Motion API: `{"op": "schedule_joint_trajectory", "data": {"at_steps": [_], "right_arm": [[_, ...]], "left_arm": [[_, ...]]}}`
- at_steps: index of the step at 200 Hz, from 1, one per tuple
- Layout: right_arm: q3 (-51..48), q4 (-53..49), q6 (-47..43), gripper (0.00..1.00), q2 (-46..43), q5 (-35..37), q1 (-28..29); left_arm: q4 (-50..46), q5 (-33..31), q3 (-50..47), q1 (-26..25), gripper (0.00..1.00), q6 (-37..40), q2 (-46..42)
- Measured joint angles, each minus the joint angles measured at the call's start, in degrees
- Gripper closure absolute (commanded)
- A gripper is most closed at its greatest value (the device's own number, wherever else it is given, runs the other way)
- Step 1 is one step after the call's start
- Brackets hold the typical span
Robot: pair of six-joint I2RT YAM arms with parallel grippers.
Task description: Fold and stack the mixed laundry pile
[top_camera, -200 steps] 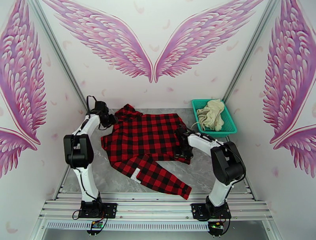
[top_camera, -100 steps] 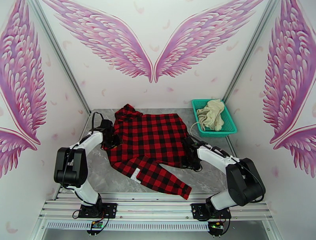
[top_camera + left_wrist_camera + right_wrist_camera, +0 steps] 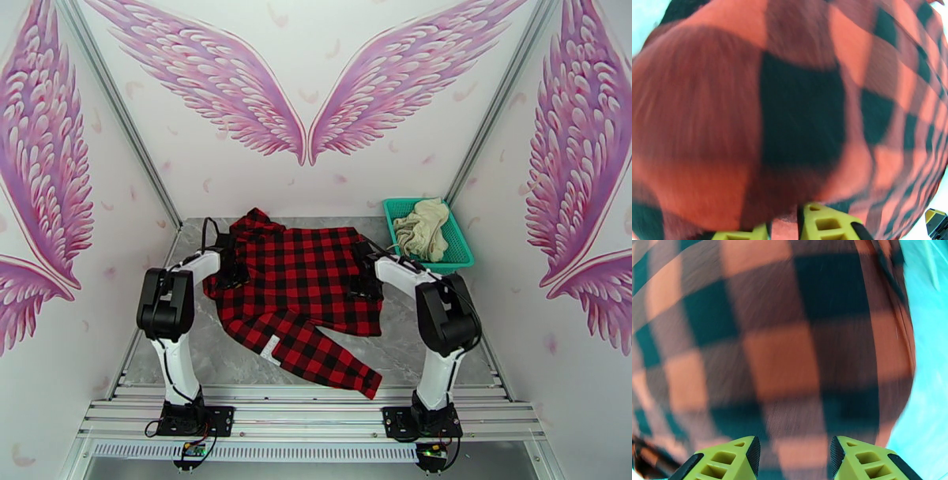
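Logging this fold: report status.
Left tool pinched on checked shirt, left edge. Right tool open over right edge. Cream garment in basket. Nothing obstructing.

The grey marbled table (image 3: 229, 359) bears the spread checked shirt (image 3: 300, 276) and, far right, a teal basket (image 3: 460, 246).

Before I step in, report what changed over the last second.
Left claw moved nearer and inward onto the shirt's left edge, pinching fabric. Right claw, open, slid farther up the shirt's right edge. Shirt's lower right corner was spread out toward the front; basket and cream cloth stayed put.
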Motion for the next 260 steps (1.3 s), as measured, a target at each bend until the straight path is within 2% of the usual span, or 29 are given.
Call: {"op": "schedule_joint_trajectory", "data": {"at_steps": [55,99,125,153,173,214,260], "right_arm": [[16.41,-2.89,-0.02,0.45,12.13,0.9,-0.46],[23.65,-6.97,-0.28,0.43,15.76,1.14,-0.72],[20.98,-7.89,-0.31,0.44,12.02,1.09,-0.66],[11.13,-7.54,-0.02,0.47,0.31,0.79,0.68],[3.48,-5.97,0.94,0.5,-6.99,-1.09,2.91],[-7.23,-2.93,3.04,0.52,-7.58,-3.26,5.07],[-8.57,-2.86,3.26,0.48,-5.57,-1.62,4.96]], "left_arm": [[0.04,1.42,16.74,2.45,0.74,-1.27,11.08],[-2.27,1.95,19.19,2.91,0.58,0.0,11.06],[-2.86,1.88,12.11,2.75,0.59,0.76,2.54],[-3.45,1.62,1.25,1.51,0.68,1.88,-12.09],[-2.45,2.25,-6.27,-1.97,0.73,2.03,-19.58],[-0.26,3.15,-16.37,-10.47,0.82,1.22,-17.97],[1.4,2.21,-25.42,-11.65,0.82,-0.79,-18.62]]}}
